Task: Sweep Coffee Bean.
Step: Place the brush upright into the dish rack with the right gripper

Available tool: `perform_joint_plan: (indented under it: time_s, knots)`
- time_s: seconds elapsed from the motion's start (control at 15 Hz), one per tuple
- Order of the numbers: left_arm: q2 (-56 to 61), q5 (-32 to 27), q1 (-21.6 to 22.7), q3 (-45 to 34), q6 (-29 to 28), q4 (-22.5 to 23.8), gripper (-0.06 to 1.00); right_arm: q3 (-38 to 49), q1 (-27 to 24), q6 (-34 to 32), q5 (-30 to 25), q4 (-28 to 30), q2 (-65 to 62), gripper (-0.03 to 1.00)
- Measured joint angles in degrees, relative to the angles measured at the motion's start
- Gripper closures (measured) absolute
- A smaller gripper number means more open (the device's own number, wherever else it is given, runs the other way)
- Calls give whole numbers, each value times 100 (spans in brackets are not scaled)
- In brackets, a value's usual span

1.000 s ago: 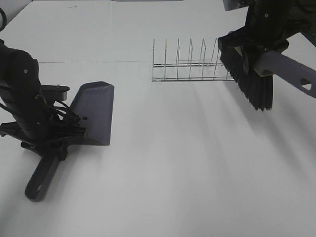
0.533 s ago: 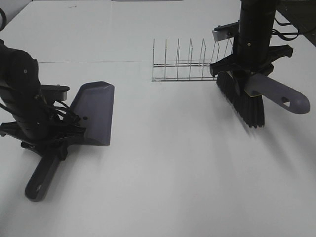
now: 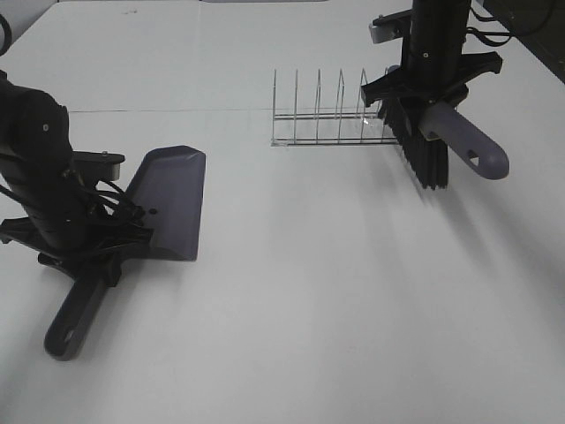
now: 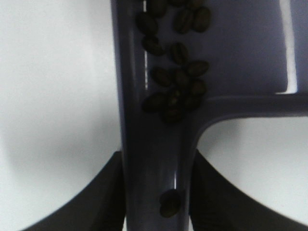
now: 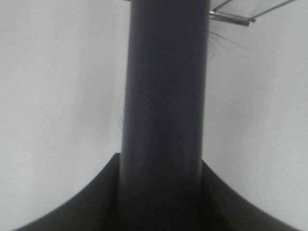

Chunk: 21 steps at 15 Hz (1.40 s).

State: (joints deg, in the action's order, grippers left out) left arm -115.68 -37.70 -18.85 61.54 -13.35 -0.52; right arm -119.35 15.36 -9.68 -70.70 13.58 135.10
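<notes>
In the left wrist view the coffee beans (image 4: pixel 175 82) lie clustered inside the purple-grey dustpan (image 4: pixel 240 43) near where its handle starts, and one bean (image 4: pixel 168 202) sits further down the handle. My left gripper (image 4: pixel 156 192) is shut on the dustpan handle. In the exterior high view the dustpan (image 3: pixel 168 203) rests flat on the white table at the left, with my left gripper (image 3: pixel 93 256) over its handle. My right gripper (image 3: pixel 424 88) is shut on the brush (image 3: pixel 425 150), black bristles pointing down, at the right end of the wire rack. The brush handle (image 5: pixel 163 120) fills the right wrist view.
A thin wire rack (image 3: pixel 327 115) with several upright prongs stands on the table at the back centre, and its right end touches or nearly touches the brush bristles. One of its wires (image 5: pixel 231 18) shows in the right wrist view. The white table (image 3: pixel 309 309) spreads between the two arms.
The right arm has carried the brush leftward and back, up against the right end of the wire rack, and turned it. The left arm and dustpan have not moved.
</notes>
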Motion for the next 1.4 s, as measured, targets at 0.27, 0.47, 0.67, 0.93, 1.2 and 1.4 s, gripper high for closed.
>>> perform_joint_plan:
  time_s: [0.27, 0.47, 0.67, 0.93, 1.2, 1.4]
  knots:
    - [0, 6, 0, 0, 29, 0, 59, -493, -69, -6, 6, 17, 338, 67]
    - [0, 6, 0, 0, 46, 0, 59, -642, -218, 6, 46, -218, 504, 67]
    - [0, 6, 0, 0, 57, 0, 59, -642, -286, 6, 218, -390, 510, 67]
    - [0, 6, 0, 0, 69, 0, 59, -642, -286, -172, 315, -372, 510, 67]
    - [0, 6, 0, 0, 69, 0, 59, -642, -298, -246, 332, -298, 510, 38]
    - [0, 6, 0, 0, 69, 0, 59, -642, -309, -258, 395, -298, 510, 28]
